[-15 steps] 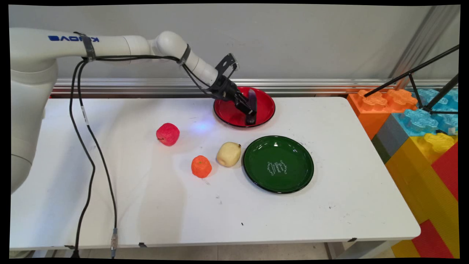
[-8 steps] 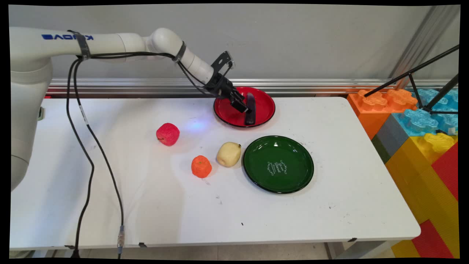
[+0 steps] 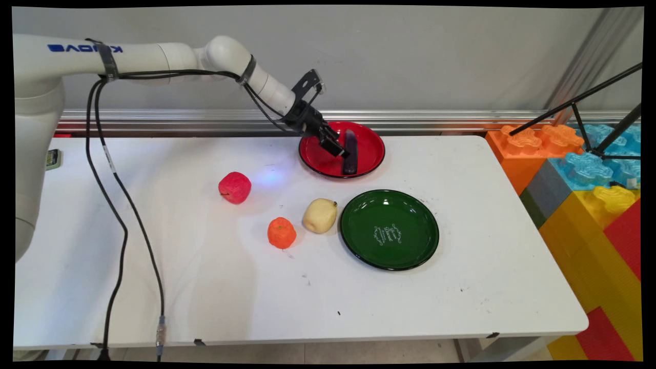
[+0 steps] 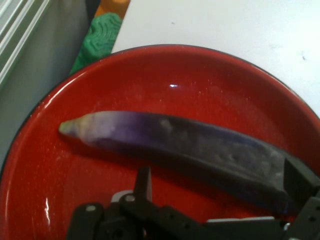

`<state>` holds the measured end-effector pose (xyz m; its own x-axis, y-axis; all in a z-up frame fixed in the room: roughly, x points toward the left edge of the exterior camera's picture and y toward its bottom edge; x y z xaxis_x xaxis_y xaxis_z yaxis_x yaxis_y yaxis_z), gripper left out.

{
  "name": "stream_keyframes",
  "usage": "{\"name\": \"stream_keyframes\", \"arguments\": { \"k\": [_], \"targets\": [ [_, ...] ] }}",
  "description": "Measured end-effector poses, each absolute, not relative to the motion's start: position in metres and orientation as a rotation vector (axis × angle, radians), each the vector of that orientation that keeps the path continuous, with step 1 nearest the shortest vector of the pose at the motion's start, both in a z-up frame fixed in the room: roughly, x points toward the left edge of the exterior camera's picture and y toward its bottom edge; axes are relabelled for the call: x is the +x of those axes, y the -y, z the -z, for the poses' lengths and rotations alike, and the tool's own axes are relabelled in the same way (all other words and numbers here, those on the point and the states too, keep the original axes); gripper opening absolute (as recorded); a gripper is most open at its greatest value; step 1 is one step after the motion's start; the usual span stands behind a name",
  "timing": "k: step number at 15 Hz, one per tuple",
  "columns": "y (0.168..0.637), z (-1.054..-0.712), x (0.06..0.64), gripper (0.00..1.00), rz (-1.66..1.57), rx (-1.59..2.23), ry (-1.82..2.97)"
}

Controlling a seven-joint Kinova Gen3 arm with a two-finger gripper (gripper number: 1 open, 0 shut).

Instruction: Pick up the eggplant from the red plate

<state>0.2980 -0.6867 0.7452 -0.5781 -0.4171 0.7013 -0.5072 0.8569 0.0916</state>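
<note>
eggplant [image 4: 180, 145] lies flat in the red plate [image 3: 371, 154] at the table's [image 3: 461, 307] far edge. i see my gripper [image 3: 342, 151] hovering just above it, fingers released, gripping nothing. green plate [image 3: 420, 251] sits bare; apple [image 3: 234, 187], orange [image 3: 281, 232] and pear [image 3: 320, 216] rest on the table.

You have a white table [image 3: 256, 287] with a red plate [image 3: 369, 148] at its far side and a green plate [image 3: 389, 230] nearer to you, a little to the right. Just left of the green plate sits a pale yellow fruit [image 3: 320, 216], with an orange fruit [image 3: 282, 232] beside it. A red apple [image 3: 234, 187] lies farther left, apart from both.
</note>
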Motion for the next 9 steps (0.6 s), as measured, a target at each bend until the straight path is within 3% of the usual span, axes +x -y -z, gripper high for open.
{"name": "stream_keyframes", "arguments": {
  "k": [9],
  "targets": [
    [0.686, -0.763, 0.284, 1.00, -0.130, 0.877, 2.184]
  ]
}}
